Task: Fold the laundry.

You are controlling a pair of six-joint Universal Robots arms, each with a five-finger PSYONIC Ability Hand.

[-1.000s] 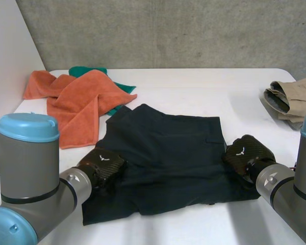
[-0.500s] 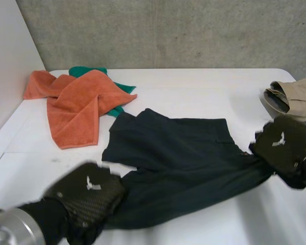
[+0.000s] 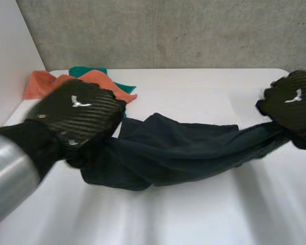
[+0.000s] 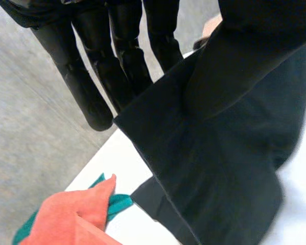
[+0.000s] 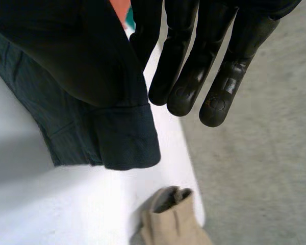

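A dark navy pair of shorts (image 3: pixel 178 153) hangs stretched between my two hands above the white table (image 3: pixel 194 87), its middle sagging onto the tabletop. My left hand (image 3: pixel 76 115) is raised close to the head camera and holds the shorts' left end; in the left wrist view the cloth (image 4: pixel 224 143) drops from beside its straight fingers (image 4: pixel 92 76). My right hand (image 3: pixel 293 104) is lifted at the right and pinches the other end. In the right wrist view a hemmed edge of the shorts (image 5: pixel 81 92) hangs next to the fingers (image 5: pixel 188 66).
An orange towel (image 3: pixel 38 84) lies over a green cloth (image 3: pixel 86 71) at the table's back left, seen again as the orange towel (image 4: pixel 71 219) under the left hand. A beige folded garment (image 5: pixel 173 219) lies at the table's right edge. A concrete wall stands behind.
Both hands have risen from the flat shorts, lifting its two sides. The shorts now hang bunched between them, and the left hand has come up close to the head camera.
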